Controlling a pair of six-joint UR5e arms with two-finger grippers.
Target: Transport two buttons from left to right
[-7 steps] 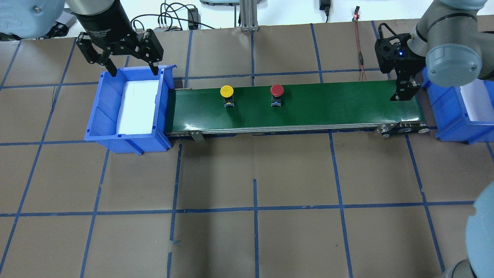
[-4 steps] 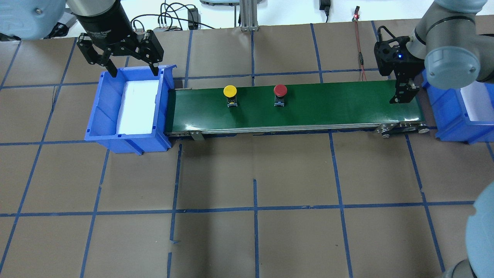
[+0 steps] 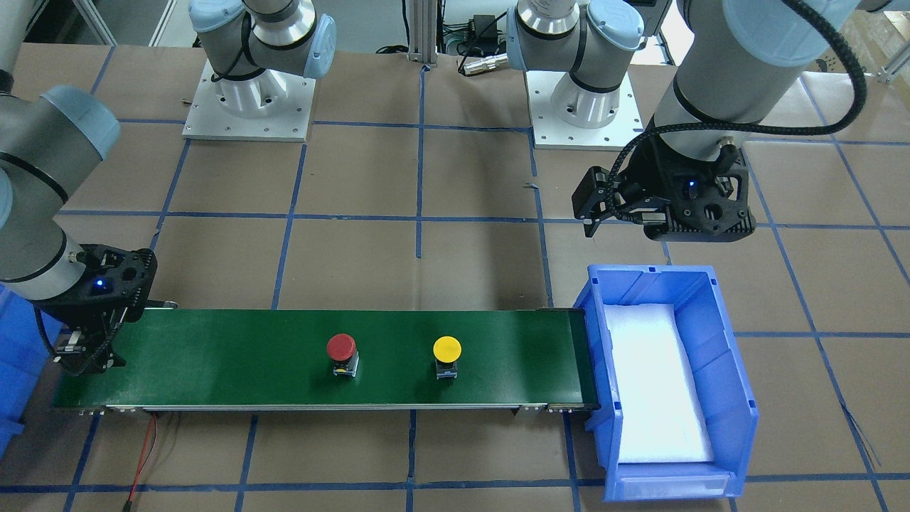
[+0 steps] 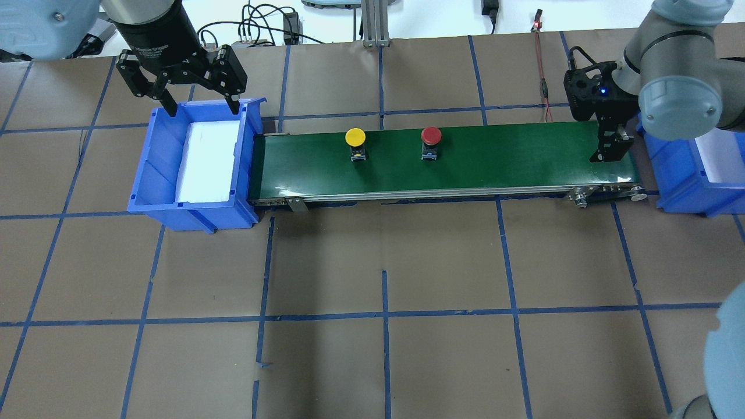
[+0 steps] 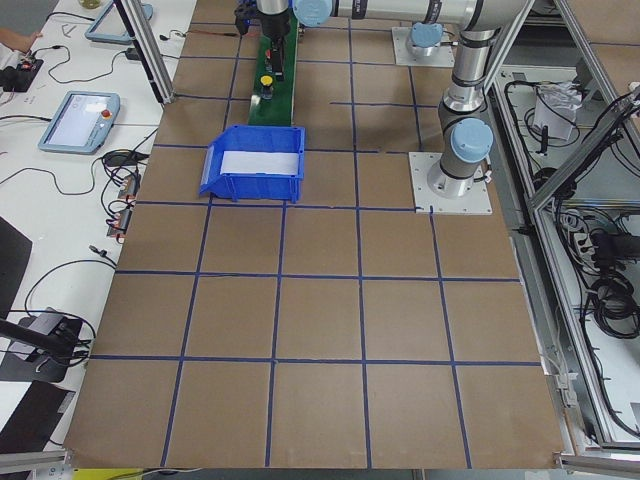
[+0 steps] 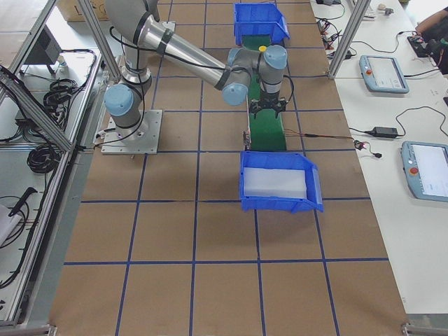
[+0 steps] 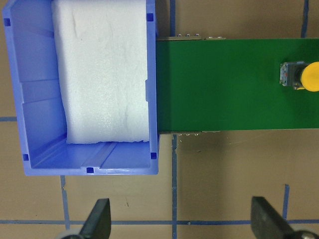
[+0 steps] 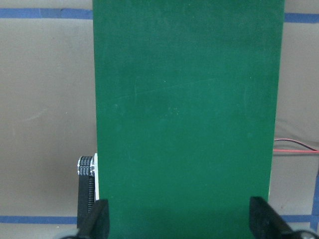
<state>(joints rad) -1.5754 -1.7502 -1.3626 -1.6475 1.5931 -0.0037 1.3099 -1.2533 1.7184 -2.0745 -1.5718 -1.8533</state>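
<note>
Two buttons stand upright on the green conveyor belt [image 4: 495,163]. The yellow button [image 4: 355,138] is on the belt's left part and the red button [image 4: 430,135] is near its middle; the front-facing view shows the red button [image 3: 341,347] and the yellow button [image 3: 447,349] too. My left gripper [image 4: 204,109] hangs open over the far rim of the left blue bin [image 4: 145,174], holding nothing. Its wrist view catches the yellow button [image 7: 305,77] at the right edge. At the belt's right end my right gripper [image 4: 608,152] is open, with its fingers spread across the belt's width.
White foam [image 4: 206,160] lines the left bin. A second blue bin [image 4: 675,186] with foam sits just past the belt's right end. A red wire [image 4: 541,64] runs along the table behind the belt. Blue tape lines grid the brown tabletop.
Both buttons have travelled to the right along the belt. My right gripper has shifted slightly at the belt's end. The left gripper has stayed put.
</note>
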